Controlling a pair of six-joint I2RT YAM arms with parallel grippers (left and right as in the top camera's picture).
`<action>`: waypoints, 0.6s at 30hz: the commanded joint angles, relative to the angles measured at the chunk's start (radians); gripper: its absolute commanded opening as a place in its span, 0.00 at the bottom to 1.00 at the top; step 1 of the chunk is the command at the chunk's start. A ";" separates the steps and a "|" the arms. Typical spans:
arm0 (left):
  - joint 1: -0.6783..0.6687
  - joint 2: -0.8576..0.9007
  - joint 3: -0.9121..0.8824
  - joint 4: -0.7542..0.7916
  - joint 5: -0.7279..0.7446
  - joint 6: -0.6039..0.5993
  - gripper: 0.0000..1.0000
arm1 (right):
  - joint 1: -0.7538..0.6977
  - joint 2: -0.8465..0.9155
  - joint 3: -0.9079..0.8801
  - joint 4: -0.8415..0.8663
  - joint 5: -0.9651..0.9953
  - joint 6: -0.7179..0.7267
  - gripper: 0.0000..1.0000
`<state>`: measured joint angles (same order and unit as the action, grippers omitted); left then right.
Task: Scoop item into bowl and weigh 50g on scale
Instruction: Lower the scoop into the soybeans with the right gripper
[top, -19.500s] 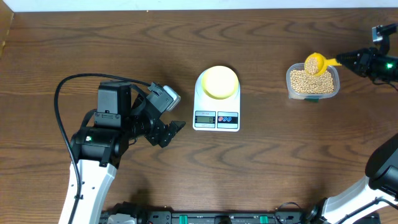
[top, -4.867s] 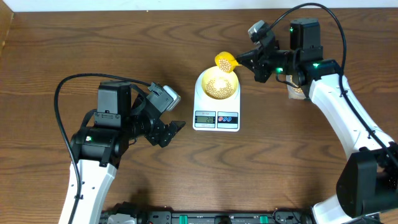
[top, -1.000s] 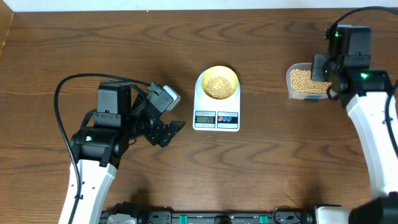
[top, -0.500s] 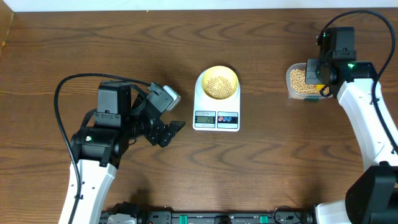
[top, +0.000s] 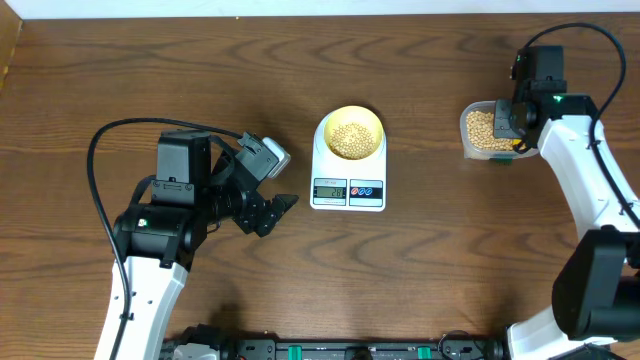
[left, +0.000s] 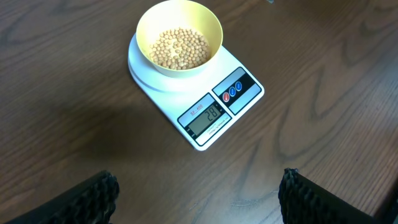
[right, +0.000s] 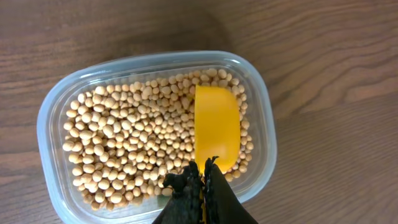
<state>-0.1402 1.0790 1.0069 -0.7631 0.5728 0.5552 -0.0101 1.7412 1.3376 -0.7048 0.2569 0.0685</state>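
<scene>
The scale (top: 348, 172) is sitting at the middle of the wood-grain counter (top: 430, 270), with its display (left: 206, 114) and three round buttons facing the robot. The pale yellow bowl (left: 147, 23) is resting on the scale's round top, and a shallow layer of beans (left: 180, 48) is lying in its bottom. Digits are showing on the display, a 2 followed by an 8. The left fingers (left: 99, 196) are hanging above the counter on the near left side of the scale, well apart from it; they are standing wide apart and gripping nothing. To the right of the scale and well apart from it, a clear rectangular container (right: 53, 106) is sitting on the counter, holding many more of the beans. The right fingers (right: 200, 186) are hovering over the container's right end, pressed together on the handle end of a bright yellow scoop (right: 216, 127). The scoop is lying on the bean pile along the container's right side, its bowl end pointing away from the wrist, and no beans are showing on its visible face.
</scene>
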 joint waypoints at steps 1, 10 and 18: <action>0.004 0.000 -0.004 -0.003 -0.002 0.013 0.84 | -0.014 0.029 -0.008 -0.006 -0.039 0.013 0.01; 0.004 0.000 -0.004 -0.003 -0.002 0.013 0.85 | -0.024 0.029 -0.008 -0.022 -0.236 0.012 0.01; 0.004 0.000 -0.004 -0.003 -0.002 0.013 0.84 | -0.060 0.029 -0.008 -0.039 -0.459 -0.053 0.01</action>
<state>-0.1402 1.0790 1.0069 -0.7631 0.5728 0.5556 -0.0532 1.7603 1.3376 -0.7383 -0.0151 0.0563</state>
